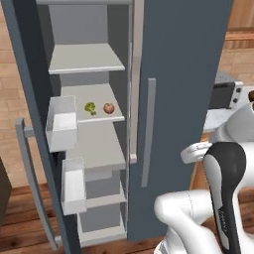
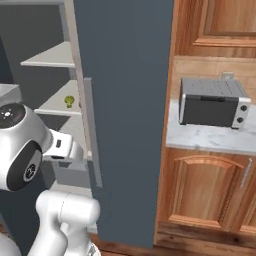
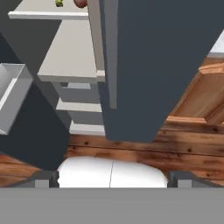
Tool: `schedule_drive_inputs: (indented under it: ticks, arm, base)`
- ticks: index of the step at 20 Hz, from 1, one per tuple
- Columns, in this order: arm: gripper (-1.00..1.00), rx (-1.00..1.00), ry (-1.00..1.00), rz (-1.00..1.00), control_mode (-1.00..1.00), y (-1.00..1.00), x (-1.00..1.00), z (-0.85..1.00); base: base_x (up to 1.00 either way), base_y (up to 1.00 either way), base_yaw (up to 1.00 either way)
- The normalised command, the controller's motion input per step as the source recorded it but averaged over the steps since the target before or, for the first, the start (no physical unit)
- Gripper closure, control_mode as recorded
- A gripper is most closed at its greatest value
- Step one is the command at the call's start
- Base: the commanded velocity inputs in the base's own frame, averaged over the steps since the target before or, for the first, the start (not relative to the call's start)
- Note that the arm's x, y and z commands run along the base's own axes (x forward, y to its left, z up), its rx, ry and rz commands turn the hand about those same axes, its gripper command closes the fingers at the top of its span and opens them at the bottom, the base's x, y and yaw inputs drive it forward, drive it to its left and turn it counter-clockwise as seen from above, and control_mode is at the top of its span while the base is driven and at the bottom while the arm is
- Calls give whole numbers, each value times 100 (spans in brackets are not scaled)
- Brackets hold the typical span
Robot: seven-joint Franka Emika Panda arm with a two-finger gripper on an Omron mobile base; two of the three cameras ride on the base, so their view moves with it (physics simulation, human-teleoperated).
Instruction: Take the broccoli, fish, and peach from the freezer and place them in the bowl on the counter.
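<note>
- Your freezer point(image 1: 183, 99) stood with its left door swung open, shelves exposed.
- The broccoli point(image 1: 90, 107) and the peach point(image 1: 108, 108) sat side by side, apart, on one middle shelf point(image 1: 99, 96).
- Your gripper point(image 3: 113, 177) hung low before the closed right door, jaws spread wide, holding nothing.
- A toaster oven point(image 2: 212, 102) rested on the counter point(image 2: 210, 140) to the freezer's right.

One broccoli point(image 1: 90, 107), one peach point(image 1: 108, 108), one freezer point(image 1: 183, 74). Two door bins point(image 1: 62, 124). One toaster oven point(image 2: 212, 102).
</note>
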Motion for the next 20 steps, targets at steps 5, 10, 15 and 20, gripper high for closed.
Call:
schedule_drive_inputs:
  ticks: [5, 10, 15, 20]
  arm:
    - [-100, 0, 0, 0, 100, 0, 0, 0]
    - [-100, 0, 0, 0, 100, 0, 0, 0]
    - [-100, 0, 0, 0, 100, 0, 0, 0]
    - [-100, 0, 0, 0, 100, 0, 0, 0]
  base:
    - [45, 26, 11]
    - [53, 7, 20]
    - [22, 47, 19]
    - [41, 33, 5]
